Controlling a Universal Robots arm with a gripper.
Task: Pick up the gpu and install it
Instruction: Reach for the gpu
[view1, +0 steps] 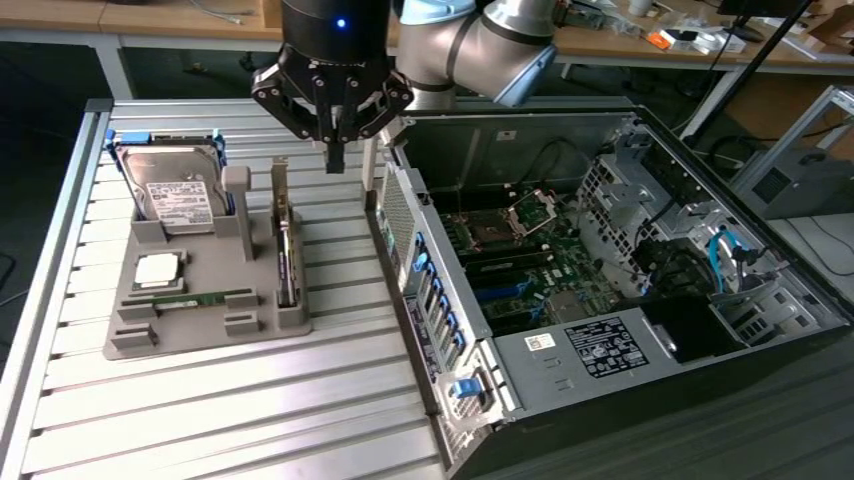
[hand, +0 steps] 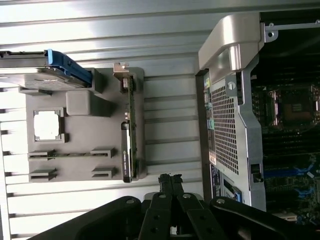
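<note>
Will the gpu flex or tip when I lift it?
Probably stiff: the gpu is a thin flat card. Standing on edge in the grey holder, it may tip if nudged sideways. Exposed board looks fragile.

One gpu (view1: 283, 255), one hard drive (view1: 174, 190)

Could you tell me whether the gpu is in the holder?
In: the gpu stands on edge, slotted in the grey holder.
</note>
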